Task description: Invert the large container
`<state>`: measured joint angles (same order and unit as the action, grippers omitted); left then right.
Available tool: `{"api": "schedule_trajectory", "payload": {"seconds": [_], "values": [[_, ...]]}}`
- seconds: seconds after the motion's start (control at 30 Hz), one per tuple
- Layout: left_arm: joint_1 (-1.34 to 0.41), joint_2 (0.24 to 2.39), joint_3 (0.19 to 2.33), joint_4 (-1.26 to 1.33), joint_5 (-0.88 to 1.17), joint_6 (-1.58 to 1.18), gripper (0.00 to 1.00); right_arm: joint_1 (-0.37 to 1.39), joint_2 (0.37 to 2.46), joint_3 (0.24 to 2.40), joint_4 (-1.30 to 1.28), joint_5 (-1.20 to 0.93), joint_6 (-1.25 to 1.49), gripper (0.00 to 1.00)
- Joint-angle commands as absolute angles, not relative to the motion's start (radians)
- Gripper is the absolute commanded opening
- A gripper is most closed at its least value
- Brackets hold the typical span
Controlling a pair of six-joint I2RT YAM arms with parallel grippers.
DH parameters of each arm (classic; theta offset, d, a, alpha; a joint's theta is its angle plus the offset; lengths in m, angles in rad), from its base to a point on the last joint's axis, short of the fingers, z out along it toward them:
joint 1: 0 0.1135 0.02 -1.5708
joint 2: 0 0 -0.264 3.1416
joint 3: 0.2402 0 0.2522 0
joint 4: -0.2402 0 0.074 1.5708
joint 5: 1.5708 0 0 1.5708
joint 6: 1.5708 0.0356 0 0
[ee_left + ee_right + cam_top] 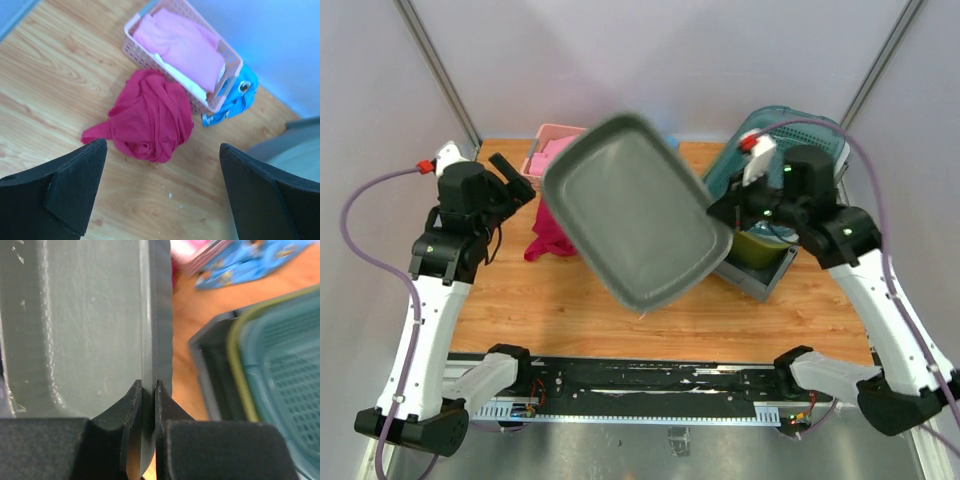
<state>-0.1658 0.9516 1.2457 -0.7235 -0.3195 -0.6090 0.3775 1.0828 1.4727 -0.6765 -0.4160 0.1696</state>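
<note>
Top view: we saw the large container (pixel 635 210) held up off the table (pixel 570 310), steeply tilted over mid-table, its hollow side facing the camera. The right gripper (pixel 722 212) was clamped on its right rim. The left gripper (pixel 515 172) was well apart from it, jaws spread, holding nothing. A red cloth (pixel 550 238) lay just beside a pink basket (pixel 555 140).

Left wrist view: we saw both fingers wide apart above bare wood, with the red cloth touching the pink basket. A blue item (pixel 235 102) lay at the basket's far end, and a grey edge of the container showed at right.

Right wrist view: we saw the two pads pinching the container's thin wall. To the right, a teal mesh basket (pixel 285 370) sat nested in an olive-green bin (pixel 239 365), and that sat in a dark grey bin (pixel 207 375).
</note>
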Motion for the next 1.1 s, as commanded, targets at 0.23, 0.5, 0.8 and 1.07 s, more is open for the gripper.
{"api": "schedule_trajectory", "payload": {"seconds": [0.23, 0.5, 0.8, 1.07], "values": [[-0.144, 0.984, 1.506, -0.923, -0.482, -0.62, 0.99, 0.73, 1.192, 1.206, -0.606, -0.272, 0.103, 0.0], [-0.144, 0.972, 1.282, -0.82, -0.344, -0.597, 0.99, 0.755, 1.309, 1.067, -0.381, -0.174, 0.164, 0.0], [-0.143, 1.035, 1.32, -0.822, -0.32, -0.536, 0.99, 0.787, 1.39, 1.216, -0.463, -0.095, 0.163, 0.77], [-0.105, 1.12, 1.492, -0.87, -0.316, -0.527, 0.99, 1.112, 1.405, 1.238, -0.452, -0.026, 0.184, 0.82]]}}
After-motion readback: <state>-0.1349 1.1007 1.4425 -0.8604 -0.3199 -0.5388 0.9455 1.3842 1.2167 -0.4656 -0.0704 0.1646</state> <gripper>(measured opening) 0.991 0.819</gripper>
